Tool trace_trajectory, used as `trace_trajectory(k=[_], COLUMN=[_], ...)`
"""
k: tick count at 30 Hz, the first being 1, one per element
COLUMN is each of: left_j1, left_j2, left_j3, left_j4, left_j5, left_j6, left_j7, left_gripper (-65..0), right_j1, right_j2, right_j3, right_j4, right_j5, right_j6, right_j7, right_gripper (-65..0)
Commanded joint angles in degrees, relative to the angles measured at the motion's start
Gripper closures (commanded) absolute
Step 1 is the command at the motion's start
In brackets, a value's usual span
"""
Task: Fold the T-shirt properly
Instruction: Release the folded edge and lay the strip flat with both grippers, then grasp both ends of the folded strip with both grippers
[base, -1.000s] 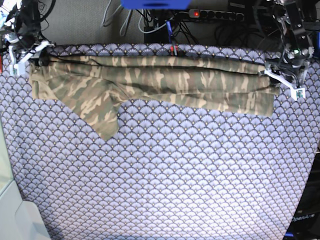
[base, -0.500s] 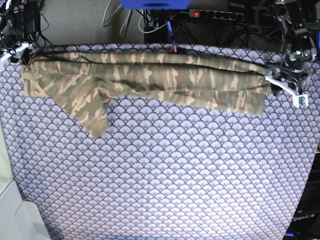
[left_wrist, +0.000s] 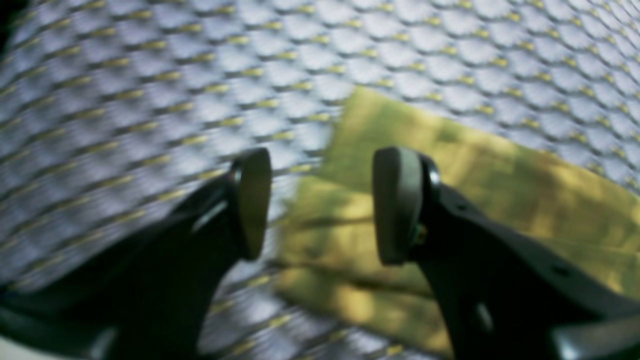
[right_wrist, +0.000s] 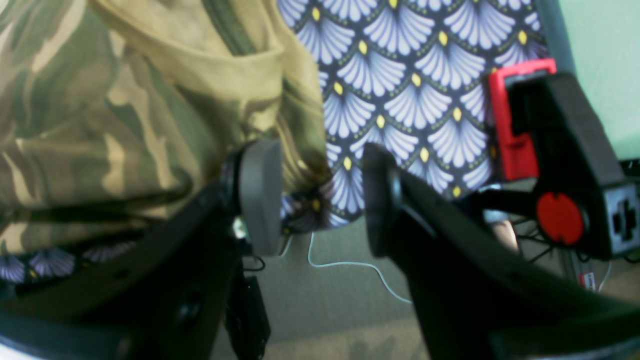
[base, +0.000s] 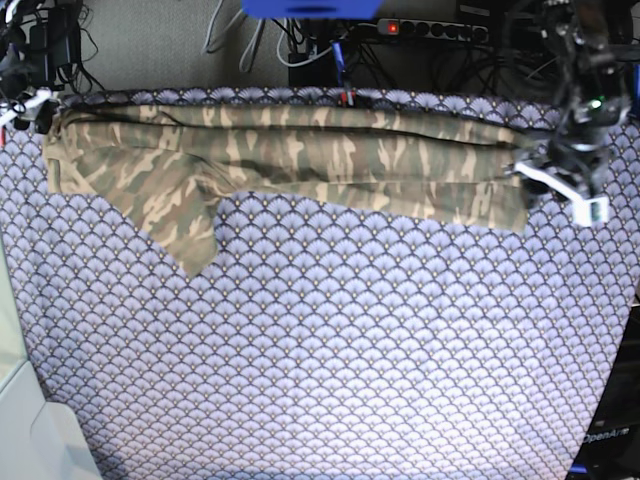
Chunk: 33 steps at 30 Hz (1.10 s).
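The camouflage T-shirt (base: 300, 160) lies folded into a long band along the table's far edge, with one sleeve (base: 190, 240) pointing toward the front at the left. My left gripper (left_wrist: 325, 205) hovers open above the shirt's right-hand corner (left_wrist: 450, 200), blurred, with nothing between its pads; the base view shows it (base: 560, 190) at the band's right end. My right gripper (right_wrist: 320, 197) is open at the table's far left corner, its left pad (right_wrist: 260, 195) beside the shirt's edge (right_wrist: 100, 125) and nothing gripped. In the base view it (base: 20, 105) is just off the shirt's left end.
The purple scallop-patterned table cloth (base: 330, 350) covers the table. A red and black clamp (right_wrist: 550, 150) sits at the table corner near my right gripper. Cables and a power strip (base: 430, 30) lie on the floor behind the far edge.
My right gripper has opened, let go of the shirt's left end and drawn back toward the corner. The shirt has shifted a little to the left. My left gripper has moved slightly nearer and higher.
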Motion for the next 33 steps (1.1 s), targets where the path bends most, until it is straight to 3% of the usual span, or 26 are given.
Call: trace_trajectory(k=[1, 11, 13, 16, 20, 22, 25, 28, 33], left_j1=[-0.73, -8.2, -9.16, -9.08, -8.64, -8.2, -7.32, -6.35, -5.74], left_j2=[-0.5, -0.32, -0.32, -0.32, -0.5, -0.85, -0.85, -0.94, -0.94], left_j3=[0.88, 8.09, 9.23, 9.93, 9.58, 9.58, 9.49, 9.49, 7.74], left_j4=[-0.9, -17.6, -20.77, -22.0, -21.12, -20.94, -20.85, -20.85, -20.85], left_j5=[-0.2, 6.4, 8.07, 8.59, 8.59, 8.59, 8.68, 8.68, 8.68], left_j6=[-0.08, 0.45, 0.1, 0.01, 0.01, 0.18, 0.27, 0.45, 0.45], left_j7=[-0.94, -0.85, -1.03, -1.11, -1.11, -1.11, -1.03, -1.03, -0.67], left_gripper=[-32.7, -32.3, -29.6, -24.1, -24.0, -24.1, -24.2, -24.2, -24.2], right_j1=[0.21, 1.08, 1.35, 1.61, 3.55, 6.01, 10.75, 17.79, 28.43], right_j2=[1.18, 1.18, 1.09, 1.18, 2.59, 2.76, 5.66, 8.39, 9.36], right_j3=[0.56, 0.64, 0.64, 0.64, 0.03, -0.94, -5.33, -14.39, -25.55], right_j4=[1.09, 2.58, 4.43, 7.59, 9.35, 9.35, 7.86, 3.2, -7.62], right_j5=[0.74, 0.74, 0.74, 0.74, 0.74, 0.56, 0.48, 0.48, 0.48], right_j6=[0.19, 0.19, 0.19, 0.19, 0.19, 0.19, 0.19, 0.19, 0.19], right_j7=[1.23, 1.23, 1.23, 1.23, 0.7, -2.11, -8.09, -11.96, -13.89], right_gripper=[-27.2, -27.1, -27.1, -27.1, -27.2, -27.2, -27.2, -27.2, -27.2])
